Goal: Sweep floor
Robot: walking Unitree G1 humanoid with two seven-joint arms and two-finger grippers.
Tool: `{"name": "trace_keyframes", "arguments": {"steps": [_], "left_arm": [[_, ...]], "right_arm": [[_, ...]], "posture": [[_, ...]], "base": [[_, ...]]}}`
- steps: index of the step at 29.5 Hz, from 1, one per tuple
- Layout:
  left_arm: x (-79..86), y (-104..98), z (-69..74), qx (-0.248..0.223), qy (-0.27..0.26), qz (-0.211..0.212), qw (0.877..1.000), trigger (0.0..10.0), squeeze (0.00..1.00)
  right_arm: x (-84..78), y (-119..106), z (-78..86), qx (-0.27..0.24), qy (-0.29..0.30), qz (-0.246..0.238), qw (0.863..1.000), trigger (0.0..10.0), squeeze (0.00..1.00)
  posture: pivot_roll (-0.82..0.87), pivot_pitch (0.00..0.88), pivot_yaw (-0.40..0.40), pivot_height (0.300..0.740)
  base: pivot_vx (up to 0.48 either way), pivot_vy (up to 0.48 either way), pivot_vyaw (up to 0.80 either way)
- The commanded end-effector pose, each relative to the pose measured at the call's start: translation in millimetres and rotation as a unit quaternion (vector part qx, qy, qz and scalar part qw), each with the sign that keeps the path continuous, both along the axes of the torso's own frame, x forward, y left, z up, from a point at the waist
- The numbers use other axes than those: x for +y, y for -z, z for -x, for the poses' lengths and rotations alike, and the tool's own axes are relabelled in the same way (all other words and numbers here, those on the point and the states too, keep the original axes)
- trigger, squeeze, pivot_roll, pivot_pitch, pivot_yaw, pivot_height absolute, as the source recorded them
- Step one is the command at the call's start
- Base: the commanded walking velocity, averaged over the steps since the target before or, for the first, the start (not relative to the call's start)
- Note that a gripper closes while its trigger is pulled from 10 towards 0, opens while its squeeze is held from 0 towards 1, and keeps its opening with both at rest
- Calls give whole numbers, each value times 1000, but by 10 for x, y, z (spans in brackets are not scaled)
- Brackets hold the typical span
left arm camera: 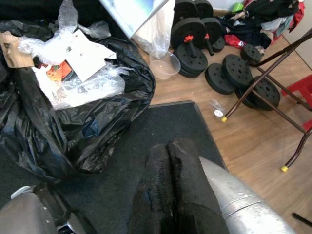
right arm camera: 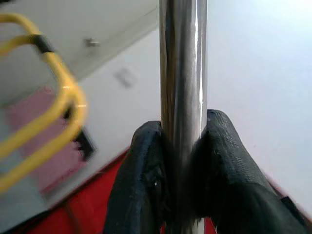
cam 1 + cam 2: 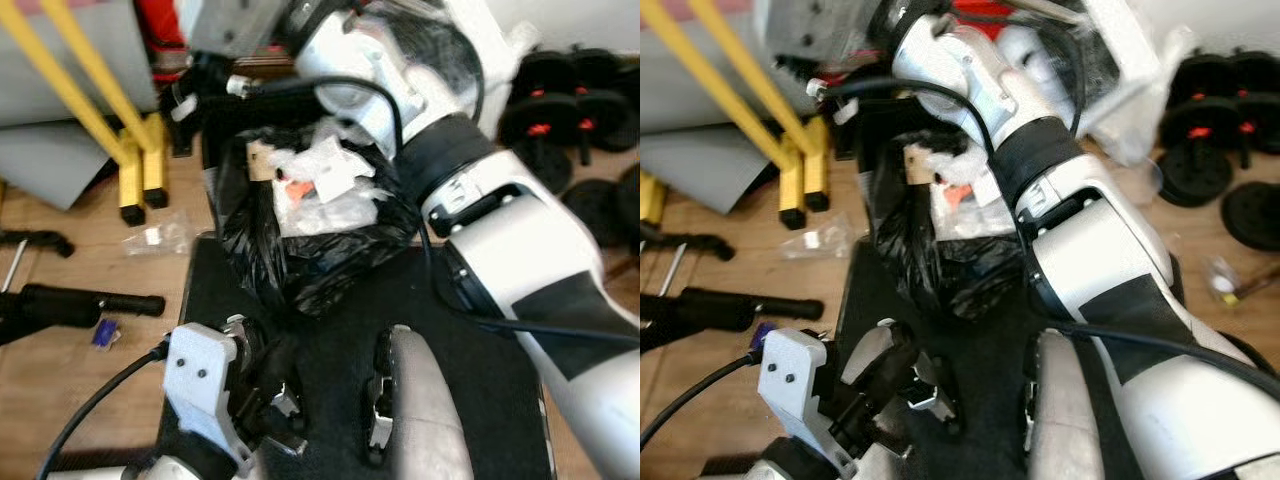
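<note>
The right gripper (image 2: 183, 170) clamps its padded black fingers (image 2: 141, 180) around a smooth chrome broom pole (image 2: 183, 73), raised far ahead. The left gripper (image 1: 170, 185) hangs near, pinched together, over a dark mat (image 1: 180, 122). Between them slumps a crinkled black rubbish bag (image 3: 300, 250); round dumbbell plates (image 3: 570, 110) lie far right.

Glossy crinkled plastic bag (image 1: 73, 131) on matt dark mat (image 1: 161, 122); polished metal pole (image 2: 183, 97); wooden floor (image 1: 253, 141).

Wooden floor (image 3: 70, 370), dark mat (image 1: 161, 122), yellow frame (image 3: 90, 80), possibly dumbbell weights (image 1: 195, 41)
</note>
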State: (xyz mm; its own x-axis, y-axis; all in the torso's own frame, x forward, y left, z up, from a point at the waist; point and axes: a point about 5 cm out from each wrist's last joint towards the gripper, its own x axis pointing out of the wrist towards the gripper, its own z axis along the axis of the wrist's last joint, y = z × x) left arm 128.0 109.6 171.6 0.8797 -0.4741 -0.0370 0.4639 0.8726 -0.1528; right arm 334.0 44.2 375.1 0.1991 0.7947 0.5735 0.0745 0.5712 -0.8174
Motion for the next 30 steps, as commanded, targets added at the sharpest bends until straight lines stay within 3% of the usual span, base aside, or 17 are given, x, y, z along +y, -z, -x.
{"name": "trace_keyframes", "arguments": {"steps": [1,2,3,5,7,8,10,19,22,23,24,26,30], "left_arm": [[-8,13,63,16,-5,-1,1000,10000,0],[-8,13,63,16,-5,-1,1000,10000,0],[-10,7,70,16,-6,0,1000,10000,0],[-10,7,70,16,-6,0,1000,10000,0],[-12,1,79,17,-7,0,1000,10000,0],[-12,1,79,17,-7,0,1000,10000,0],[-9,-2,83,17,-8,0,1000,10000,0],[0,4,78,18,-9,-2,1000,10000,0],[5,12,68,17,-10,-4,1000,10000,0],[5,12,68,17,-10,-4,1000,10000,0],[9,15,59,16,-10,-5,1000,10000,0],[13,18,52,16,-10,-6,1000,10000,0],[14,21,46,15,-9,-7,1000,10000,0]], "right_arm": [[232,307,120,13,-48,67,996,10000,0],[232,307,120,13,-48,67,996,10000,0],[277,528,105,40,-47,98,993,10000,0],[277,528,105,40,-47,98,993,10000,0],[291,1063,42,87,-13,177,980,10000,0],[291,1063,42,87,-13,177,980,10000,0],[215,1270,-32,107,23,192,975,10000,0],[40,1010,-195,91,74,134,984,10000,0],[-103,733,-279,75,97,91,988,10000,0],[-103,733,-279,75,97,91,988,10000,0],[-212,456,-291,45,97,59,993,10000,0],[-266,276,-270,15,94,42,995,10000,0],[-298,162,-258,-3,95,31,995,10000,0]], "posture": [[22,326,-47,615],[22,326,-47,615],[25,331,-46,615],[25,331,-46,615],[29,335,-46,615],[29,335,-46,615],[29,339,-45,615],[25,331,-39,615],[24,325,-34,615],[24,325,-34,615],[19,321,-30,615],[17,319,-28,615],[14,315,-26,615]], "base": [[0,0,0],[0,0,0],[0,0,0],[0,0,0],[0,0,0],[0,0,0],[0,0,0],[0,0,0],[0,0,0],[0,0,0],[0,0,0],[0,0,0],[0,0,0]]}}
